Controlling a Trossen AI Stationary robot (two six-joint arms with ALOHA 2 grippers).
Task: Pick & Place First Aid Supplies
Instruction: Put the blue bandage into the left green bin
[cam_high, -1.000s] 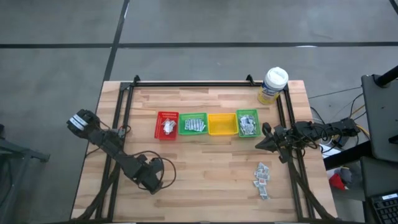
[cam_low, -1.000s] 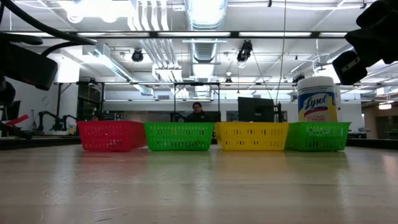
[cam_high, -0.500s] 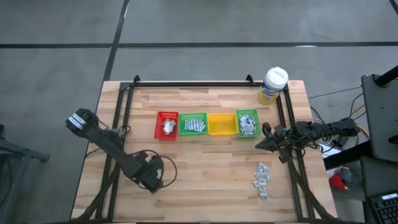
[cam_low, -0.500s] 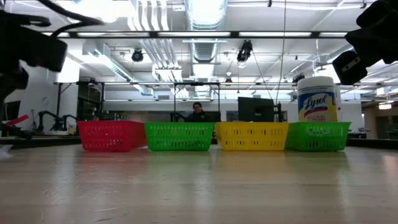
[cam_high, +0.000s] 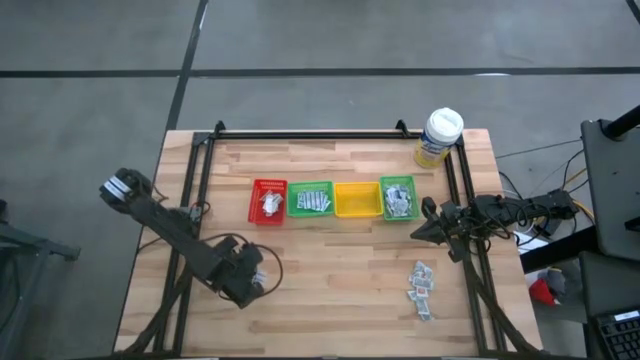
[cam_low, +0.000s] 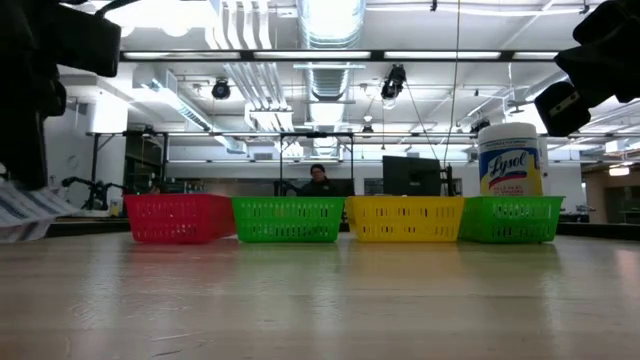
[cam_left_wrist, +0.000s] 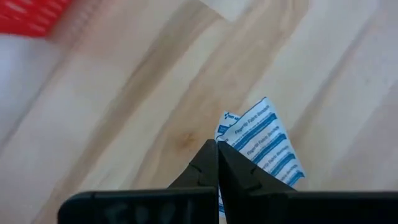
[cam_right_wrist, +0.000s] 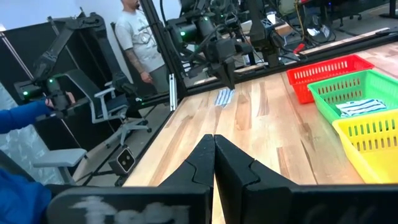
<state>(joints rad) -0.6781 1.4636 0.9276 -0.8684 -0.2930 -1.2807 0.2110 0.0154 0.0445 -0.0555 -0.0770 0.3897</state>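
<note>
A white-blue sachet (cam_left_wrist: 264, 146) is pinched in the left gripper (cam_left_wrist: 217, 148), whose jaws are shut tight on its edge, just above the wood at the near left of the table (cam_high: 330, 300). To do this step well, the arm should lift it high enough to clear the bin walls, carry it far and right to the row of bins, and let go only when it is right over the correct one. The red bin (cam_high: 268, 201) is the closest, then a green bin (cam_high: 311, 200), the yellow bin (cam_high: 357, 199) and another green bin (cam_high: 398, 197). More loose sachets (cam_high: 421, 285) lie at the near right. The right gripper (cam_high: 418, 233) waits above the table beside the far-right green bin, jaws shut and empty. Nothing blocks the way.
</note>
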